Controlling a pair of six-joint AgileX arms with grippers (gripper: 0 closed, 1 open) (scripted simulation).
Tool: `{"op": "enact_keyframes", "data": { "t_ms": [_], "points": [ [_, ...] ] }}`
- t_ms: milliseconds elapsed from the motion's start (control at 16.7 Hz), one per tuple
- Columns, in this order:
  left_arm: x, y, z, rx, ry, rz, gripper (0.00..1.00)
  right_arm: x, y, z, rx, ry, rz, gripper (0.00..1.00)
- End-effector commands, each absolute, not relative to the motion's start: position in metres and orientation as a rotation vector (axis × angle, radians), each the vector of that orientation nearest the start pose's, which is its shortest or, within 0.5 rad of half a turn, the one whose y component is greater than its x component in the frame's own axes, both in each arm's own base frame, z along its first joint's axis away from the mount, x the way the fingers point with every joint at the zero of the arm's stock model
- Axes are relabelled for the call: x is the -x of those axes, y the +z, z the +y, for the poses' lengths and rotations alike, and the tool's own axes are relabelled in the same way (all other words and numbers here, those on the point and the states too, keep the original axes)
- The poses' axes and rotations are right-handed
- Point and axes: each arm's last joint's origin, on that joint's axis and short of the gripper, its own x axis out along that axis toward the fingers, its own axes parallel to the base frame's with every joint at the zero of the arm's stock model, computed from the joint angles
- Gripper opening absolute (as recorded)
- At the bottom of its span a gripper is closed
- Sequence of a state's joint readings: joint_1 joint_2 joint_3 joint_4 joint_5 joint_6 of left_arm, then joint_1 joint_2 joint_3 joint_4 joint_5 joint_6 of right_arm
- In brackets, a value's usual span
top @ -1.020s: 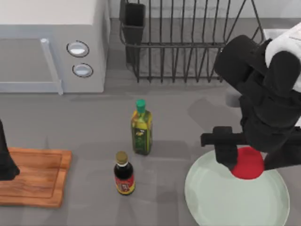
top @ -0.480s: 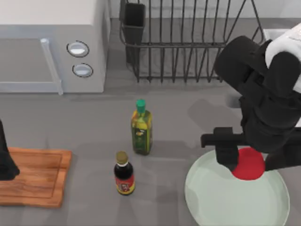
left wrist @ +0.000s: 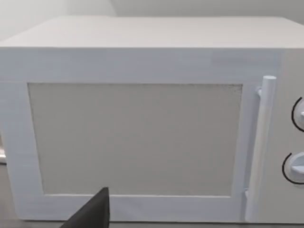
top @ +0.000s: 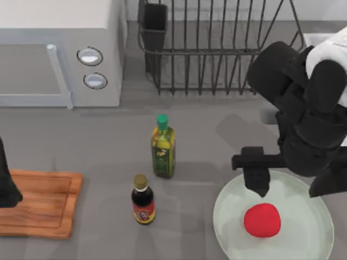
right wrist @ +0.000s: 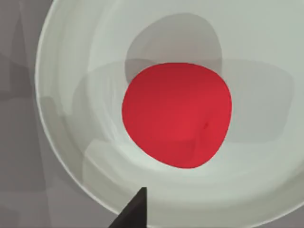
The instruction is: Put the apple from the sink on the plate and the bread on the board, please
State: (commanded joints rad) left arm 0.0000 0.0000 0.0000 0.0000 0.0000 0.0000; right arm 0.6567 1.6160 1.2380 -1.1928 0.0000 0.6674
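Observation:
The red apple (top: 262, 220) rests on the pale mint-green plate (top: 227, 230) at the front right, free of any grip. My right gripper (top: 291, 188) hovers just above it, open, with its two dark fingers spread over the plate's far half. In the right wrist view the apple (right wrist: 176, 115) lies near the middle of the plate (right wrist: 71, 123), with one fingertip (right wrist: 133, 213) off to the side. The wooden board (top: 40, 208) lies at the front left, and my left gripper (top: 6, 187) is parked over its left end. A white corner of the sink (top: 314, 39) shows at the back right. The bread is out of view.
An olive-oil bottle (top: 163, 146) and a dark sauce bottle (top: 143, 200) stand mid-table between board and plate. A white microwave (top: 59, 54) fills the back left, seen close in the left wrist view (left wrist: 137, 137). A black wire dish rack (top: 217, 49) stands at the back.
My right gripper's fingers have spread apart and let go of the apple. It has dropped from between them onto the plate, a little nearer the front edge.

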Motion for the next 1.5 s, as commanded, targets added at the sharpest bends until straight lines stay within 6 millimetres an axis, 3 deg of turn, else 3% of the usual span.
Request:
{"op": "enact_keyframes", "data": {
  "t_ms": [720, 900, 1080, 1320, 1500],
  "points": [
    [-0.106, 0.160, -0.001, 0.000, 0.000, 0.000, 1.00, -0.226, 0.231, 0.171, -0.021, 0.005, 1.549, 1.00],
    [-0.106, 0.160, -0.001, 0.000, 0.000, 0.000, 1.00, -0.219, 0.234, 0.148, -0.068, 0.053, 1.454, 1.00],
    [-0.106, 0.160, -0.001, 0.000, 0.000, 0.000, 1.00, -0.201, 0.242, 0.113, -0.133, 0.120, 1.266, 1.00],
    [-0.106, 0.160, -0.001, 0.000, 0.000, 0.000, 1.00, -0.160, 0.243, 0.061, -0.193, 0.185, 0.876, 1.00],
    [-0.106, 0.160, -0.001, 0.000, 0.000, 0.000, 1.00, -0.129, 0.227, 0.032, -0.181, 0.176, 0.541, 1.00]
  ]
}}
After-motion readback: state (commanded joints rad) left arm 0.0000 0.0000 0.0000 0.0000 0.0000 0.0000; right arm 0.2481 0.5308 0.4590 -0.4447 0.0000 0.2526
